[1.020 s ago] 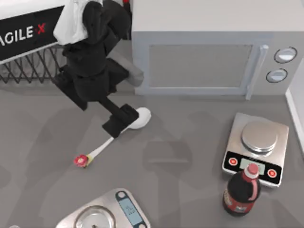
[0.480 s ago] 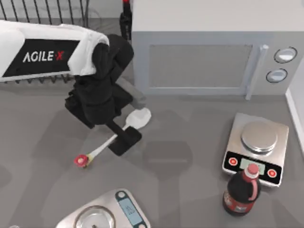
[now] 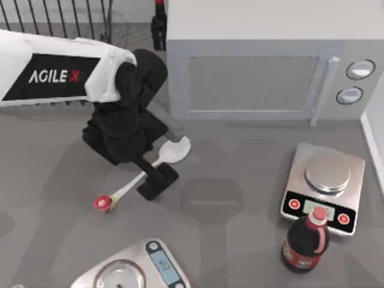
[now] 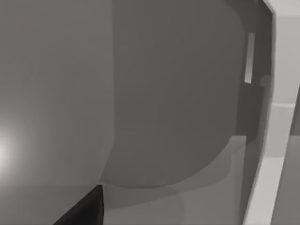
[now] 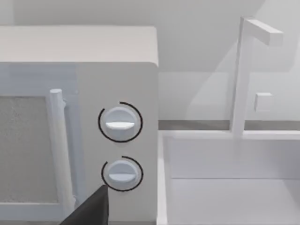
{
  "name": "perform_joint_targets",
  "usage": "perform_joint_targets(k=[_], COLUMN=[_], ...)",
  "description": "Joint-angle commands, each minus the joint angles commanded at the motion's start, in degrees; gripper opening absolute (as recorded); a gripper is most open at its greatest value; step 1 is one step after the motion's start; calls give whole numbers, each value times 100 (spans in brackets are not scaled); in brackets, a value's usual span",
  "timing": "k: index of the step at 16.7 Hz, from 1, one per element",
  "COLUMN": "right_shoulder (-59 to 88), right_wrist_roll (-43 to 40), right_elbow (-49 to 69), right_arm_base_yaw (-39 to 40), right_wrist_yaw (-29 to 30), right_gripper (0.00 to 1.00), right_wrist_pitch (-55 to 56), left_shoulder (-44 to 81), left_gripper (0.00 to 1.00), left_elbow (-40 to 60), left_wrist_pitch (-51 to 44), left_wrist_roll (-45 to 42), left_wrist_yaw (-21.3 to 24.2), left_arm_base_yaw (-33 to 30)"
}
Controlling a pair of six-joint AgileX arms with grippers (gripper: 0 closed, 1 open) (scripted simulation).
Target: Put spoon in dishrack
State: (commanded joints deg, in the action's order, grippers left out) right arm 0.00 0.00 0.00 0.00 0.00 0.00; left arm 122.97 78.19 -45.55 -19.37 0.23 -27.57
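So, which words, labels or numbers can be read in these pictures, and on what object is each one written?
"AGILE X" on the left arm, above the table's left.
Display of the near scale: too blurred to read.
Display of the right scale: unreadable.
Bottle label: unreadable.

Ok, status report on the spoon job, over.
Left gripper down over spoon handle, grip unconfirmed. Spoon flat on table, dishrack behind the arm. Nothing in the way.

The left gripper [image 3: 157, 178] sits over the spoon's [image 3: 172, 150] handle, left of the microwave [image 3: 264, 60].
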Motion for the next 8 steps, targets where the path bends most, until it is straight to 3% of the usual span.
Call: perform_joint_targets(k=[8], right_shoulder=[0], right_wrist_roll=[0], right_elbow=[0], right_arm_base_yaw=[0], right_wrist_yaw=[0], right_gripper=[100], right_wrist_pitch=[0], left_shoulder=[0], left_gripper=[32], left_elbow=[0], left_wrist_pitch=[0], left_wrist_roll=[0], left_wrist_yaw=[0], left_arm_base_yaw=[0])
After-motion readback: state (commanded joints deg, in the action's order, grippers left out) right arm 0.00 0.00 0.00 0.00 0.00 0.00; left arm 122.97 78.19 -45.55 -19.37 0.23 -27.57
